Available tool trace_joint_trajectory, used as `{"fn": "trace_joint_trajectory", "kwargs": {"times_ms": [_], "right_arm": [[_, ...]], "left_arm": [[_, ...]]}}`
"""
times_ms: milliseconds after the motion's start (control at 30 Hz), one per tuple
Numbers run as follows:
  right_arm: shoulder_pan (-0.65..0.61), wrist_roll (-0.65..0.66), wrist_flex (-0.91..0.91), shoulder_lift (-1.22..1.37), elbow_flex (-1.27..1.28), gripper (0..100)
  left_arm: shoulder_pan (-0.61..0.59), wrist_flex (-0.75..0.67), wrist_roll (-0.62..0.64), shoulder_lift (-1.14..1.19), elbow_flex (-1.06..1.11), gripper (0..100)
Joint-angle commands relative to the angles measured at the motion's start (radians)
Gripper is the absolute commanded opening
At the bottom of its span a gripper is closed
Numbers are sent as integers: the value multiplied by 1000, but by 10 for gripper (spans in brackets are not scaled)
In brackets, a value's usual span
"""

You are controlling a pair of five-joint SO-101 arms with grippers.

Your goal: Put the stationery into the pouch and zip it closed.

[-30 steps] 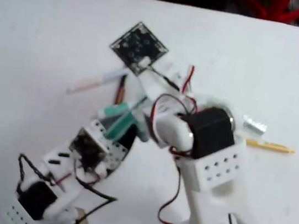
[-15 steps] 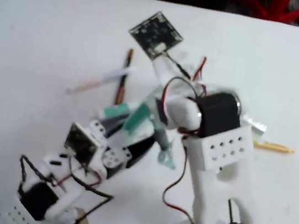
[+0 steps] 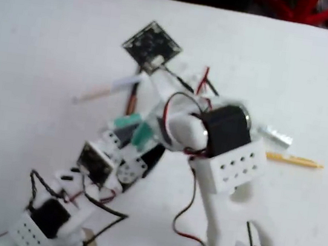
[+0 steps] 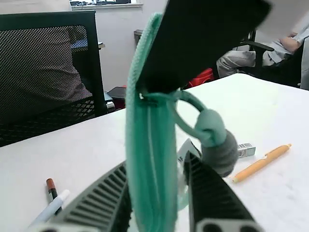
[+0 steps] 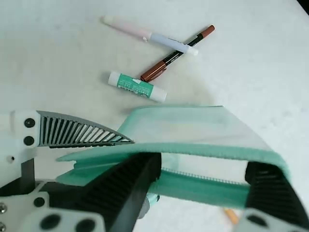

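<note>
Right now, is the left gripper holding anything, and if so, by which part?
Yes. The left gripper is closed on the pouch, gripping its green zipper edge just beside the zipper pull.

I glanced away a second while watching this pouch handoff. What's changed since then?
The right arm moved only slightly, staying beside the left gripper, the pouch shifting with it. The left gripper kept its fingers shut on the pouch. The pens and orange pen stayed put.
</note>
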Motion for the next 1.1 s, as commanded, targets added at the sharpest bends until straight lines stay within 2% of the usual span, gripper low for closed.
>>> {"fn": "trace_joint_trajectory", "kwargs": {"times_ms": [0, 100, 300, 467, 533, 833, 1067], "right_arm": [[-5, -3, 12, 36, 44, 358], [-5, -3, 12, 36, 44, 357], [-5, -3, 12, 22, 29, 355], [-24, -5, 12, -147, -25, 354], [-61, -6, 12, -245, -28, 354], [-97, -9, 12, -476, -20, 348], [-134, -5, 5, -499, 161, 235]], "left_arm": [[-2, -29, -21, -2, -11, 117], [-2, -29, -21, -4, -14, 13], [2, 3, -20, -5, -43, 22], [4, 273, -12, -5, -249, 22], [4, 333, -12, -5, -293, 22], [-1, 259, -12, -5, -239, 22], [-2, 256, -15, -5, -233, 22]]}}
